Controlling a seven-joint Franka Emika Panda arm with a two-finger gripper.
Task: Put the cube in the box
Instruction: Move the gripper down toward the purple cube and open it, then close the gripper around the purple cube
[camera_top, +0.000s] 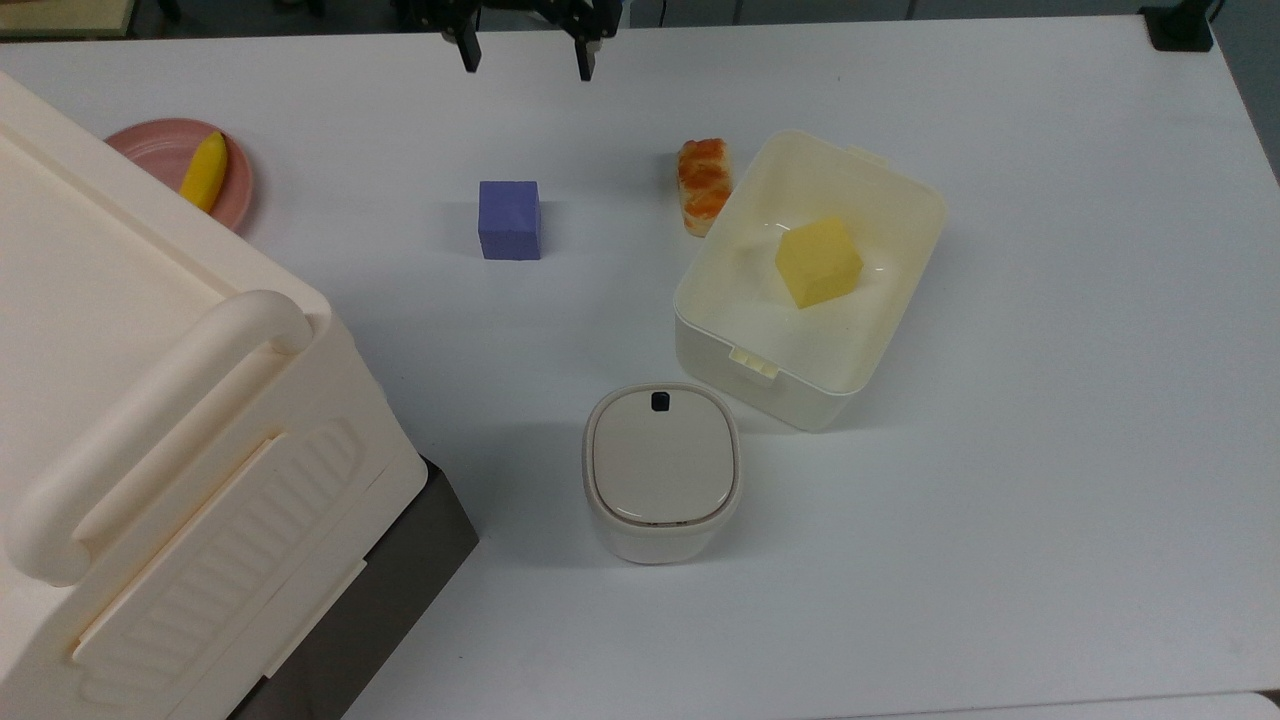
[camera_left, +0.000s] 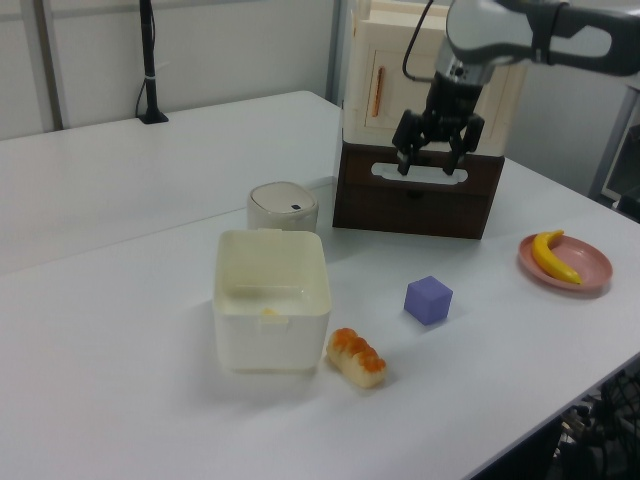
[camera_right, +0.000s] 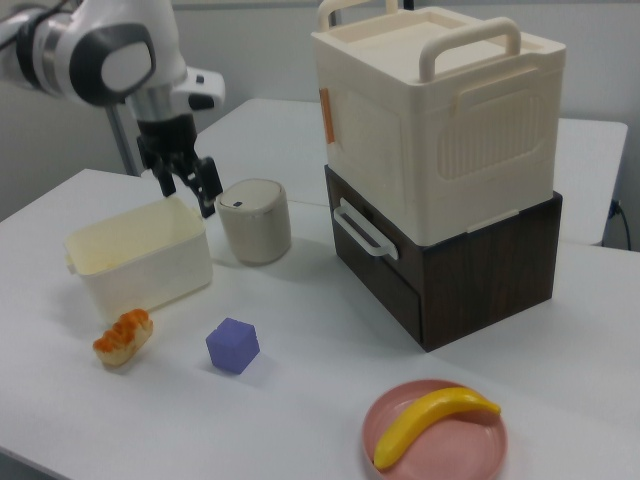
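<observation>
The purple-blue cube (camera_top: 509, 219) (camera_left: 428, 299) (camera_right: 232, 345) sits alone on the white table, left of the box in the top view. The box (camera_top: 800, 395) (camera_left: 270, 335) (camera_right: 140, 275) is an open cream-white tub. A yellow cube (camera_top: 817, 262) lies inside it. My gripper (camera_top: 525, 62) (camera_left: 430, 166) (camera_right: 190, 195) hangs open and empty in the air. It shows near the top view's upper edge, beyond the cube and well apart from it.
A piece of orange-glazed bread (camera_top: 704, 185) lies against the box's far-left corner. A lidded canister (camera_top: 662, 470) stands in front of the box. A big cream handled case (camera_top: 150, 420) on a brown drawer unit (camera_left: 415, 205) stands at the top view's left. Behind it is a pink plate (camera_top: 150, 145) with a banana (camera_top: 204, 170).
</observation>
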